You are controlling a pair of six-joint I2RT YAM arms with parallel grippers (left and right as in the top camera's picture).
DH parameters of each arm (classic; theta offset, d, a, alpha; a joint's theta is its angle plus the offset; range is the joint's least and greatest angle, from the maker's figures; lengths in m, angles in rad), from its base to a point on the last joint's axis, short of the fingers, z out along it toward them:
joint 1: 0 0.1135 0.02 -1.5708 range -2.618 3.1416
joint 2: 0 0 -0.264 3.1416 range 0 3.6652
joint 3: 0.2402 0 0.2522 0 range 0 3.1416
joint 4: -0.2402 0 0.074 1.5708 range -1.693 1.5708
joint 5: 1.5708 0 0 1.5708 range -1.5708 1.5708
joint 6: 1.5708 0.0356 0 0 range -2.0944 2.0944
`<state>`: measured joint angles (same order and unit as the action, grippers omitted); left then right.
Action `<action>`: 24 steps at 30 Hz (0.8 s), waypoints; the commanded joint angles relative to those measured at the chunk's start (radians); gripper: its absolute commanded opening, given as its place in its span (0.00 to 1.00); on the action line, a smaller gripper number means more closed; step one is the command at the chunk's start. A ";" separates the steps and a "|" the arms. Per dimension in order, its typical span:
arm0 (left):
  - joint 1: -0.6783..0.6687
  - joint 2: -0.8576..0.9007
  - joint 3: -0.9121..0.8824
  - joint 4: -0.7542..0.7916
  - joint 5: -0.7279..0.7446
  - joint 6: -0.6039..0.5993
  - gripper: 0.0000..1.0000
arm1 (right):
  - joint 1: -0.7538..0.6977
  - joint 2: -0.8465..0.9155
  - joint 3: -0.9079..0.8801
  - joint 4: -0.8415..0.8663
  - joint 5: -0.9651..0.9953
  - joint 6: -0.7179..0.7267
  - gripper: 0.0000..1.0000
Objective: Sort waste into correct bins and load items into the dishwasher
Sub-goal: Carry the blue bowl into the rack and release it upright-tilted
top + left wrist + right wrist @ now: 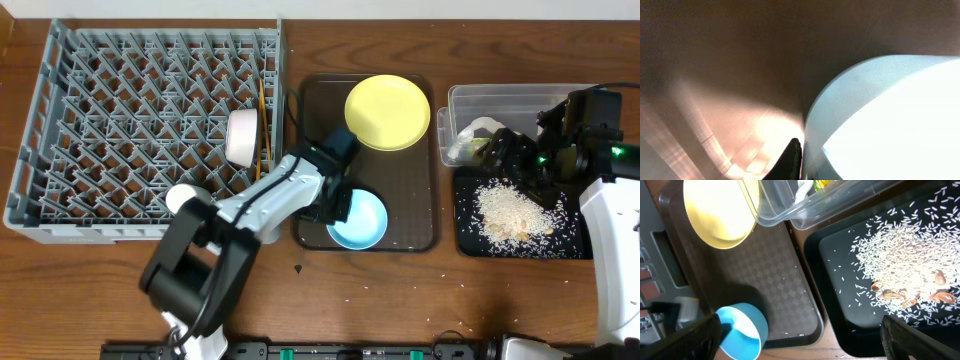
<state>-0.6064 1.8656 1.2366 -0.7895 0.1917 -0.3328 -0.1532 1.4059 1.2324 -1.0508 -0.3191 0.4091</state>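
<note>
Overhead first: the rack (140,120) fills the left side, with the white bowl (243,138) on edge near its right wall and the chopsticks (263,120) just beside it. Right of it lies the brown tray (312,110), plate (387,112) at the far end, blue bowl (362,222) at the near end. The left claw (337,205) is down on the blue bowl's left rim, pinched narrow on it. Over on the right, the tub (465,100) holds the paper (470,135) and a bit of green wrapper (480,150). The black tray (470,235) just in front carries a heap of rice (510,210). The right claw (510,160) hangs above where tub and black tray meet.

Left wrist now: very close in. One dark finger (789,160) sits tight against the outer wall of the blue bowl (880,115), brown tray (740,75) underneath. The other finger is hidden.

Right wrist: the right claw (805,340) is spread wide and holds nothing, its fingers at the bottom corners. Below are the plate (715,215), the blue bowl (742,327) on the brown tray (770,280), and the tub (785,205) with its corner over the plate's edge. Rice (905,255) is scattered across the black tray (840,310), with some brown bits (900,296) mixed in.
</note>
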 commanded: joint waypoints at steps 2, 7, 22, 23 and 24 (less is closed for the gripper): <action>0.041 -0.179 0.144 -0.102 -0.280 -0.001 0.08 | 0.010 -0.009 0.009 0.003 -0.008 0.005 0.99; 0.087 -0.341 0.184 -0.142 -0.663 0.000 0.07 | 0.010 -0.009 0.009 0.003 -0.007 0.005 0.99; 0.187 -0.303 0.181 -0.137 -1.458 0.026 0.07 | 0.010 -0.009 0.009 0.011 -0.007 0.005 0.99; 0.196 -0.281 0.181 -0.137 -1.497 0.026 0.07 | 0.010 -0.009 0.009 0.011 -0.007 0.005 0.99; 0.202 -0.261 0.181 -0.137 -1.520 0.026 0.08 | 0.010 -0.009 0.009 0.011 -0.007 0.005 0.99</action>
<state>-0.4248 1.5490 1.4185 -0.9283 -1.1236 -0.3199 -0.1532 1.4059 1.2324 -1.0420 -0.3191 0.4091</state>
